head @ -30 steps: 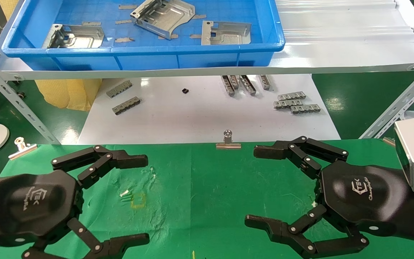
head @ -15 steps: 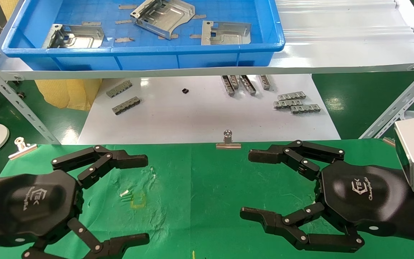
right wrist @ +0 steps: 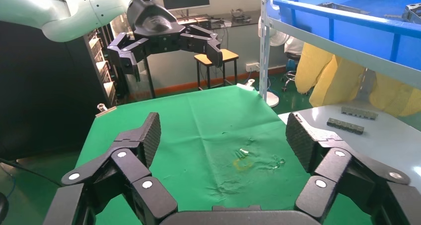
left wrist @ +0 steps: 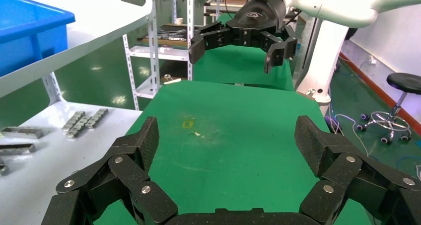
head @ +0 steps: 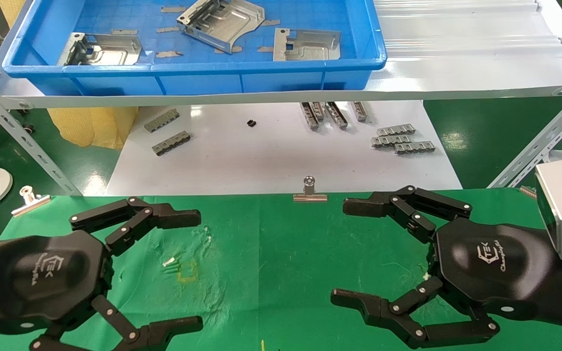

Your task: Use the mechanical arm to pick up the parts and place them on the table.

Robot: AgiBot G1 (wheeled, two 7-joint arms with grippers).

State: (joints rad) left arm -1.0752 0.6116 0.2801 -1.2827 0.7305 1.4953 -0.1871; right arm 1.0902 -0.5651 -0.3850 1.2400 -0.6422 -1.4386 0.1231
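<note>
Three silver sheet-metal parts lie in the blue tray on the upper shelf: one at the left [head: 100,49], one tilted in the middle [head: 221,22], one at the right [head: 306,45]. My left gripper [head: 190,270] hovers open and empty over the left of the green-cloth table [head: 271,253]; it also shows in the left wrist view [left wrist: 226,140]. My right gripper [head: 347,251] hovers open and empty over the table's right side; it also shows in the right wrist view [right wrist: 223,135]. Both grippers point toward the table's middle.
The blue tray [head: 193,78] sits on a white shelf held by perforated angle posts [head: 22,136]. Below it a white board [head: 271,156] carries small grey toothed strips [head: 400,139]. Binder clips [head: 310,190] hold the cloth's far edge. A yellow mark [head: 187,271] is on the cloth.
My right gripper's fingers closed slightly half a second ago, and are now opening again. The left gripper has not moved.
</note>
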